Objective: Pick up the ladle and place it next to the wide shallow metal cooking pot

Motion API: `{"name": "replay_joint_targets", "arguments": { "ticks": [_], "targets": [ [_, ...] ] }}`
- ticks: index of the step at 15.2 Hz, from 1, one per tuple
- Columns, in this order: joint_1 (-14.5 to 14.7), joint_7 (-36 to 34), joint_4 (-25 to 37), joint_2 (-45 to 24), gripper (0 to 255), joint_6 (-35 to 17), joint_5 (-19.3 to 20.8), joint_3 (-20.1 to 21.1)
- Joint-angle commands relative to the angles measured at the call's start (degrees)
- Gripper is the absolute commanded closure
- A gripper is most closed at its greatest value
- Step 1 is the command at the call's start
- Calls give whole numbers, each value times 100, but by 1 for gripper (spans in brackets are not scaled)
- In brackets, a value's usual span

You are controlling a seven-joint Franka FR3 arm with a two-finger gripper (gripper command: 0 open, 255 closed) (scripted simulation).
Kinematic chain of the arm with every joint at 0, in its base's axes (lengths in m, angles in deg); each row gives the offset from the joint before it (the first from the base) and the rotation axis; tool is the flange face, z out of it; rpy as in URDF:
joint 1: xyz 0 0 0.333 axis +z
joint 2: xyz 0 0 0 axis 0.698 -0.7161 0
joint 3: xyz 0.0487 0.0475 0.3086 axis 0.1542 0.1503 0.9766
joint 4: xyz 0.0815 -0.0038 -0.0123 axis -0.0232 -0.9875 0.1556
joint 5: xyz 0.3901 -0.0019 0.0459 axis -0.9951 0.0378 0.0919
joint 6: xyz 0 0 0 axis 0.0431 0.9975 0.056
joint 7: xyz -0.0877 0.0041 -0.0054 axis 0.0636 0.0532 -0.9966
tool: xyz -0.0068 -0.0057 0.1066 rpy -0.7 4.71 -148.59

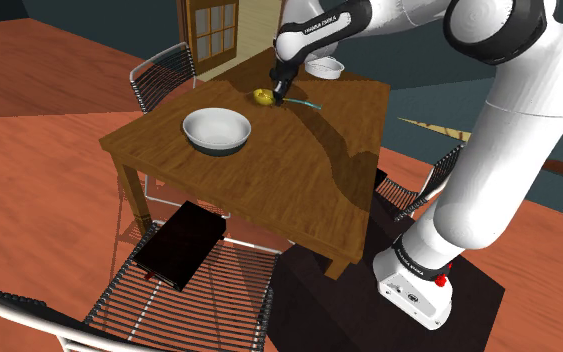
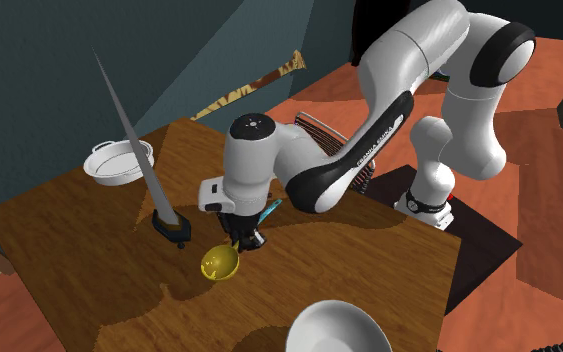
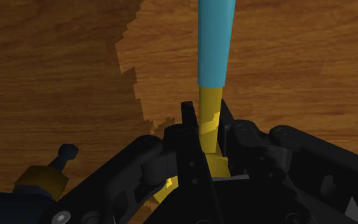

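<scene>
Out toward the far side of the brown wooden worktop (image 1: pixel 269 190), the ladle with its yellow bowl and teal handle (image 1: pixel 264 97) sits low over the wood. The black two-finger claw (image 1: pixel 281 90) is pinched narrow on the yellow neck just behind the bowl. Risky spot, that: gripped so near one end, the ladle could pivot between the fingers under its long handle once lifted. The wide shallow white pot (image 1: pixel 324 68) stands near the worktop's far edge. A careless carry could bump it, or clip the long grey dark-handled blade (image 2: pixel 166 208) just beside the ladle's bowl.
</scene>
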Motion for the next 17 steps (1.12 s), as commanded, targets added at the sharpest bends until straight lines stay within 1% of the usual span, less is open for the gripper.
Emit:
{"name": "replay_joint_targets", "arguments": {
  "ticks": [1,15,17],
  "targets": [
    [7,4,39,84,255,125,2,2],
    [19,86,625,449,255,1073,-19,7],
    [-138,359,584,474,255,1033,-77,-86]
  ]
}}
